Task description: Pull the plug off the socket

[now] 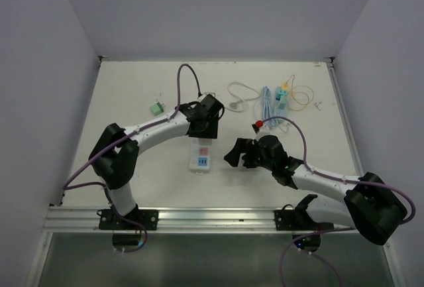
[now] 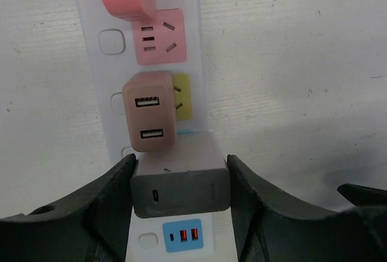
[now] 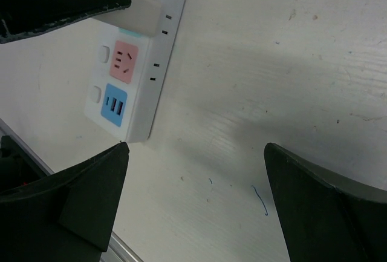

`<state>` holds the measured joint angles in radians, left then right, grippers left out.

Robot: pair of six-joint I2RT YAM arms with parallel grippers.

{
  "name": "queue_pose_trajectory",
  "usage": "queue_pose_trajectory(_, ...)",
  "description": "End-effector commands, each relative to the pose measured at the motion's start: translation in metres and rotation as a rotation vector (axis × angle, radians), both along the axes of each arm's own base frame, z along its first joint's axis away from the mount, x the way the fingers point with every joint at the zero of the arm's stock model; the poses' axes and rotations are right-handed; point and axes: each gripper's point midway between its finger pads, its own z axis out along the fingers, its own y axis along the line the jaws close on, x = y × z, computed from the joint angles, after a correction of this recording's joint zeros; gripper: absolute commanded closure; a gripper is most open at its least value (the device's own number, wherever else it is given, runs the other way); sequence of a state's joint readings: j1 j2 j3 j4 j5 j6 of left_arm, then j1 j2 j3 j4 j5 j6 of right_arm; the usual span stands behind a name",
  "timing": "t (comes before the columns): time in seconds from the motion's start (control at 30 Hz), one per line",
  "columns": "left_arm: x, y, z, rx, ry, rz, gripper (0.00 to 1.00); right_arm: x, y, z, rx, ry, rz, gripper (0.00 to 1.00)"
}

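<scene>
My left claw point(image 2: 179, 168) pinches grey charger point(image 2: 179, 190) both sides. Charger plugged in power strip point(image 2: 100, 71), just beside tan USB plug point(image 2: 149, 114). Grab looks done. Next: pull straight off. My right claw point(image 3: 196, 153) wide, holding nothing, near strip end.

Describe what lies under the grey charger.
The white strip, with a sliver of blue socket showing beyond the charger. Its pins and the rest of that socket are covered.
</scene>
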<state>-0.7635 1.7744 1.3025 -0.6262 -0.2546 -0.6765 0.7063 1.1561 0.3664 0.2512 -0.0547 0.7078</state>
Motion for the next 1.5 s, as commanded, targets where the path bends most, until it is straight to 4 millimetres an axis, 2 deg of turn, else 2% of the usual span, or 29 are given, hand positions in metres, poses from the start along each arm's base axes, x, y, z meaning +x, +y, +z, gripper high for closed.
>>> queue_pose_trajectory(0.0, 0.003, -0.011, 0.008, -0.037, 0.001, -0.008, 0.47, 0.005, 0.017, 0.011, 0.103, -0.014, 0.013, 0.03)
queue_pose_trajectory(0.03, 0.002, -0.013, 0.008, -0.042, 0.005, -0.011, 0.52, 0.005, 0.02, 0.011, 0.119, -0.001, 0.012, 0.03)
queue_pose_trajectory(0.07, 0.0, -0.015, 0.008, -0.052, 0.01, -0.015, 0.63, 0.006, 0.023, 0.011, 0.132, 0.003, 0.012, 0.04)
queue_pose_trajectory(0.13, -0.001, -0.017, 0.011, -0.068, 0.01, -0.014, 0.77, 0.01, 0.031, 0.014, 0.175, 0.005, 0.02, 0.05)
queue_pose_trajectory(0.3, -0.001, -0.023, 0.017, -0.097, 0.004, -0.011, 0.98, 0.014, 0.047, 0.01, 0.234, 0.043, 0.032, 0.08)
queue_pose_trajectory(0.33, -0.002, -0.025, 0.018, -0.105, 0.003, -0.013, 1.0, 0.014, 0.05, 0.003, 0.232, 0.066, 0.032, 0.09)
queue_pose_trajectory(0.4, -0.002, -0.027, 0.021, -0.117, 0.002, -0.014, 1.0, 0.018, 0.057, 0.007, 0.264, 0.064, 0.045, 0.09)
queue_pose_trajectory(0.43, -0.001, -0.028, 0.023, -0.123, -0.003, -0.013, 1.0, 0.018, 0.06, 0.001, 0.266, 0.09, 0.047, 0.11)
queue_pose_trajectory(0.7, 0.002, -0.035, 0.049, -0.205, -0.05, 0.008, 1.0, 0.019, 0.077, -0.014, 0.331, 0.154, 0.076, 0.14)
queue_pose_trajectory(0.93, 0.01, -0.035, 0.078, -0.271, -0.113, 0.041, 1.0, 0.014, 0.083, -0.026, 0.372, 0.206, 0.083, 0.18)
queue_pose_trajectory(1.13, 0.016, -0.032, 0.093, -0.319, -0.157, 0.08, 1.0, 0.012, 0.085, -0.029, 0.388, 0.218, 0.093, 0.21)
queue_pose_trajectory(1.2, 0.015, -0.032, 0.09, -0.33, -0.156, 0.094, 1.0, 0.012, 0.087, -0.025, 0.402, 0.213, 0.102, 0.24)
queue_pose_trajectory(1.3, 0.013, -0.033, 0.086, -0.352, -0.151, 0.101, 1.0, 0.01, 0.088, -0.024, 0.413, 0.208, 0.112, 0.35)
queue_pose_trajectory(1.33, 0.014, -0.035, 0.087, -0.362, -0.158, 0.101, 1.0, 0.01, 0.086, -0.025, 0.413, 0.212, 0.107, 0.44)
queue_pose_trajectory(1.4, 0.013, -0.032, 0.084, -0.357, -0.154, 0.105, 1.0, 0.01, 0.086, -0.025, 0.418, 0.211, 0.108, 0.54)
queue_pose_trajectory(1.43, 0.013, -0.031, 0.084, -0.356, -0.155, 0.107, 1.0, 0.009, 0.085, -0.025, 0.418, 0.216, 0.105, 0.66)
queue_pose_trajectory(1.47, 0.014, -0.03, 0.084, -0.35, -0.159, 0.108, 1.0, 0.009, 0.085, -0.026, 0.418, 0.216, 0.104, 0.73)
